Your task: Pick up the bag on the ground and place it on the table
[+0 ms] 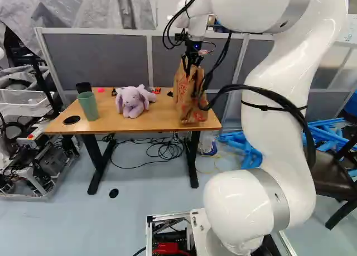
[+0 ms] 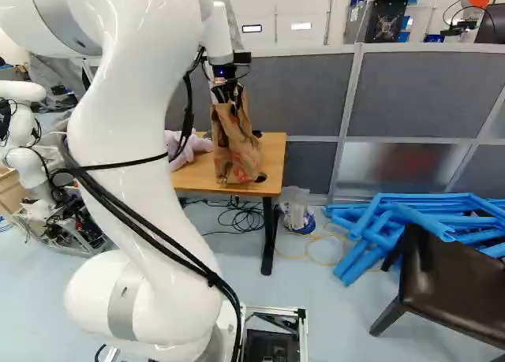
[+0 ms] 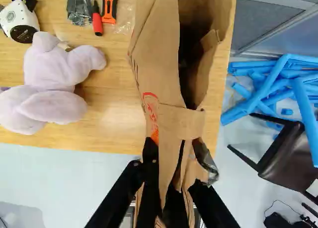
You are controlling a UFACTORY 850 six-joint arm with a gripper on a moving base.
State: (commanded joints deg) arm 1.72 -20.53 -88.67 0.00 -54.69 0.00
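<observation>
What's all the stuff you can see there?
paper bag: one, brown, beside stuffed animal
table: one, tan, ahead
stuffed animal: one, purple, on table
cups: two, green and black, on table
screwdriver: one, red, on table
scraper: one, orange, beside screwdriver
tubes: several, blue, on floor
chair: one, brown, near tubes
cables: several, black, under table
dividers: several, grey, behind table
another robot: one, white, right base view's left
my arm: one, white, above table
jaws: one pair, black, closed on bag

Wooden table — plush toy, green cup
</observation>
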